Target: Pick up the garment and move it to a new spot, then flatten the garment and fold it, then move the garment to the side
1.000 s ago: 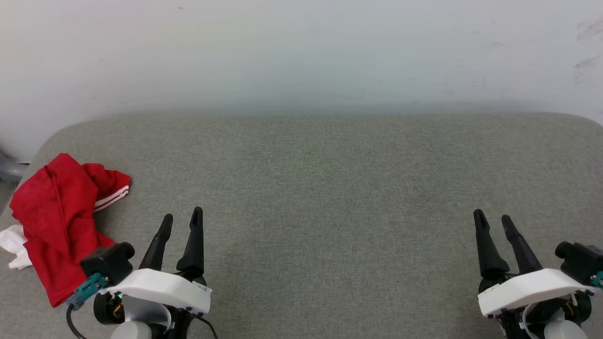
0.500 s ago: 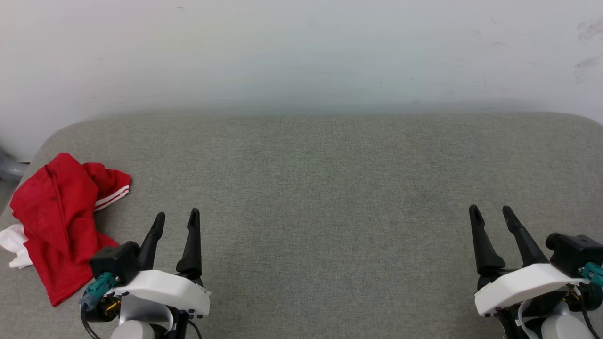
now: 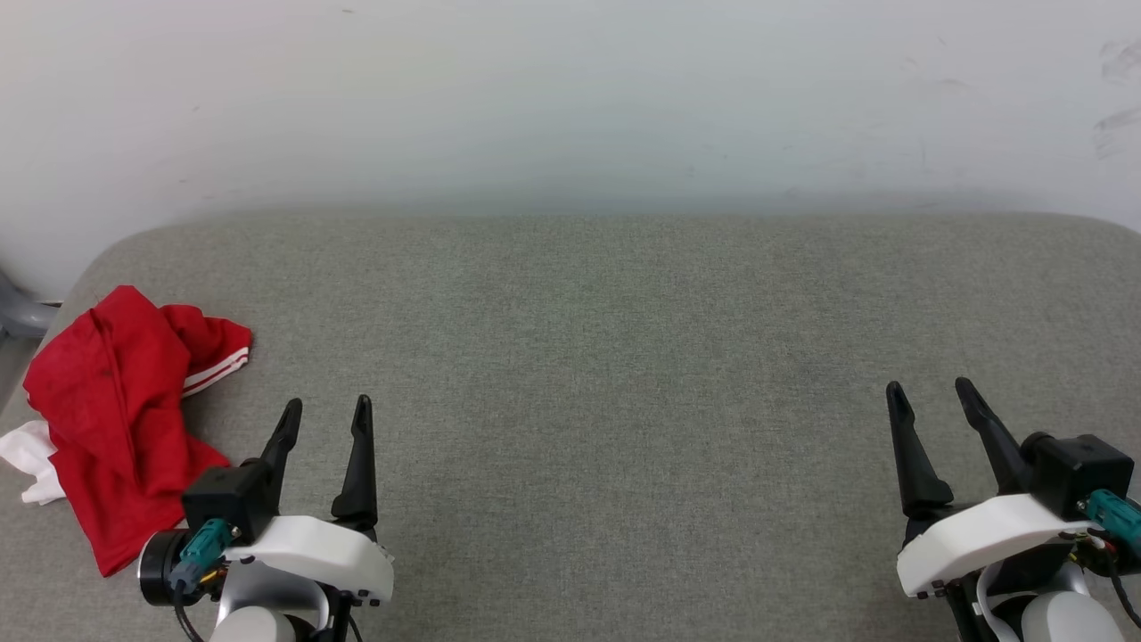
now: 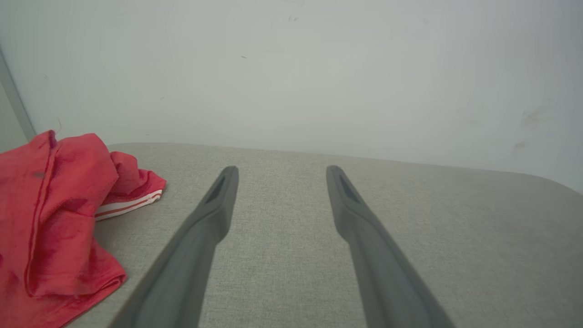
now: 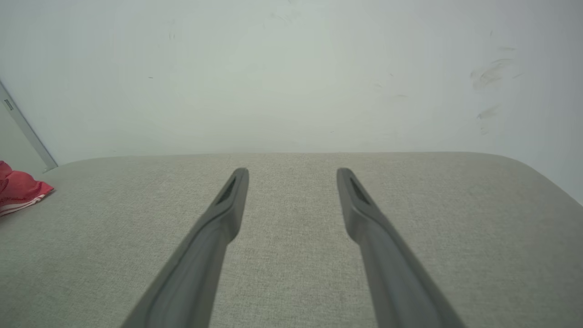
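The crumpled red jersey [image 3: 116, 419] lies at nine o'clock on the grey padded worktop [image 3: 624, 357], hard against its rounded left edge. The left end effector [image 3: 325, 408], released and empty, hovers near it at seven. The right end effector [image 3: 930, 392], equally spread, sits at five. Between them, open cloth runs to the wall [image 3: 570, 107] at twelve.

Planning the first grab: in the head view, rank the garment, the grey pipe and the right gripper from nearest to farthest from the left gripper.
1. The garment: just left of the left gripper.
2. The grey pipe: far-left edge, beyond the garment.
3. The right gripper: far right.
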### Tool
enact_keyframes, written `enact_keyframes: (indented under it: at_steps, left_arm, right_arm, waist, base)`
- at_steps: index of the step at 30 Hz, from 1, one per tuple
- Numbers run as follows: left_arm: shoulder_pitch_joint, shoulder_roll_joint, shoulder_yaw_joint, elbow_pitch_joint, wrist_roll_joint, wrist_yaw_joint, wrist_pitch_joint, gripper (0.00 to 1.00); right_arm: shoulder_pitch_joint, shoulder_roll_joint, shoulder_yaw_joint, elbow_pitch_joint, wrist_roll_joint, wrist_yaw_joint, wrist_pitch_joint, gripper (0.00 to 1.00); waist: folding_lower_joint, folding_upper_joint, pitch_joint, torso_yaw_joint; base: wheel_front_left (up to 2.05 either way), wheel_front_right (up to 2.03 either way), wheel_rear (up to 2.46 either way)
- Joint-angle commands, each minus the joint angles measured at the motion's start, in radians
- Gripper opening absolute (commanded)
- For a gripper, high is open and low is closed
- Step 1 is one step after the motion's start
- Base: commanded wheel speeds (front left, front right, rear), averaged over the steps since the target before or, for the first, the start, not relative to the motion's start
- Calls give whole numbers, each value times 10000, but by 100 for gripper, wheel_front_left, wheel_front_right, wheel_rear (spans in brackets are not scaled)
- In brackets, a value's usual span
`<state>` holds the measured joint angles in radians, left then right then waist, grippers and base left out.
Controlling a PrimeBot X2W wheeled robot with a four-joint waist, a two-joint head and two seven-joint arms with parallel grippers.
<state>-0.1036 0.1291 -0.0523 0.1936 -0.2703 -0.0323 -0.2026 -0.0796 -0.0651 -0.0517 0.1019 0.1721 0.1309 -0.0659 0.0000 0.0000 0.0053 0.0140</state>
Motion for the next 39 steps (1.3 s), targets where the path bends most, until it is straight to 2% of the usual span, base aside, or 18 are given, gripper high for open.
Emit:
enact_keyframes:
  at_steps: [1, 31, 39]
  left_arm:
    - [-83, 63, -1, -37, 224, 14, -81, 100]
    - [-198, -442, 586, 498, 1674, -616, -653, 100]
    - [-278, -598, 805, 587, 1424, -720, -631, 100]
  right_arm:
    - [25, 19, -18, -113, -231, -2, -2, 100]
    - [263, 163, -188, -499, -1795, -3, -53, 100]
    - [244, 163, -128, -518, -1496, -5, -57, 100]
  waist:
    - [0, 0, 1, 3]
    - [0, 0, 19, 114]
    - [0, 0, 53, 429]
  base:
    - [0, 0, 0]
    - [0, 0, 0]
    - [0, 0, 0]
